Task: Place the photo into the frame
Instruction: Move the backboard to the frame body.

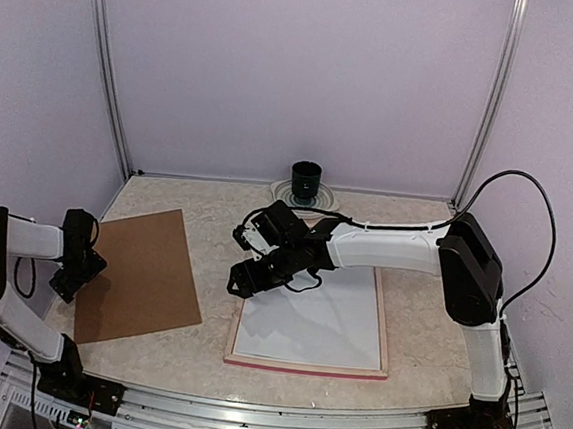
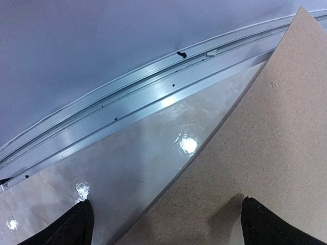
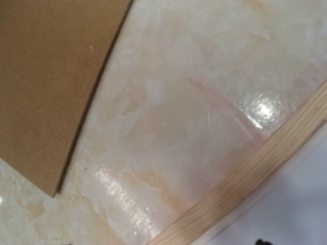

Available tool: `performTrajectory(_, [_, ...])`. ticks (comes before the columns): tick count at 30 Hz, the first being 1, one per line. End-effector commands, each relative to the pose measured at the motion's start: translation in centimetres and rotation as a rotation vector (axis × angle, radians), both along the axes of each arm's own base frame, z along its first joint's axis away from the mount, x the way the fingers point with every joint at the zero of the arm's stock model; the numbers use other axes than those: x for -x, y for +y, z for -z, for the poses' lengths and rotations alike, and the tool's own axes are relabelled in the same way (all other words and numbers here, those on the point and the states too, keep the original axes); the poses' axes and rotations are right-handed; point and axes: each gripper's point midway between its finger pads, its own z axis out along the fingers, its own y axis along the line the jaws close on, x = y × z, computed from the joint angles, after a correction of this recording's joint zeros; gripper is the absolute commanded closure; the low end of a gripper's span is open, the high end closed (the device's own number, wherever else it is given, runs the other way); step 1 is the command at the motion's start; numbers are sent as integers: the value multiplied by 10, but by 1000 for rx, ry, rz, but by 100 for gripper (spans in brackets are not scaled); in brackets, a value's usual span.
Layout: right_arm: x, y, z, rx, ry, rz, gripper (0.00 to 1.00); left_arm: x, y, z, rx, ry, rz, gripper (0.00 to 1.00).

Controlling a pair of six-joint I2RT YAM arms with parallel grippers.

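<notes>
The frame (image 3: pixel 255 171) is pale grained wood, the board (image 3: pixel 51 76) matt brown fibreboard, the table (image 3: pixel 179 102) glossy.

nothing readable in any of these views, no text, labels, brands, numbers or signs. the brown board (image 1: pixel 141 272), the wood rim of the frame (image 3: pixel 245 184) and the white sheet (image 1: pixel 312 322) lying in it all look totally plain. the dark cup (image 1: pixel 306 179) at the back is too small to tell if there's any print on it.
</notes>
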Motion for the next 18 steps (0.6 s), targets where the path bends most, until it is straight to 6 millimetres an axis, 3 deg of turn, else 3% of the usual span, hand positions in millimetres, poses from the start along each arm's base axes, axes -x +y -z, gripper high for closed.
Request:
performTrajectory(1, [3, 8, -28, -58, -41, -21, 23, -7, -33, 34, 162, -23, 100, 1])
performTrajectory(18, [-13, 67, -23, -176, 65, -15, 24, -32, -69, 31, 99, 8, 308, 1])
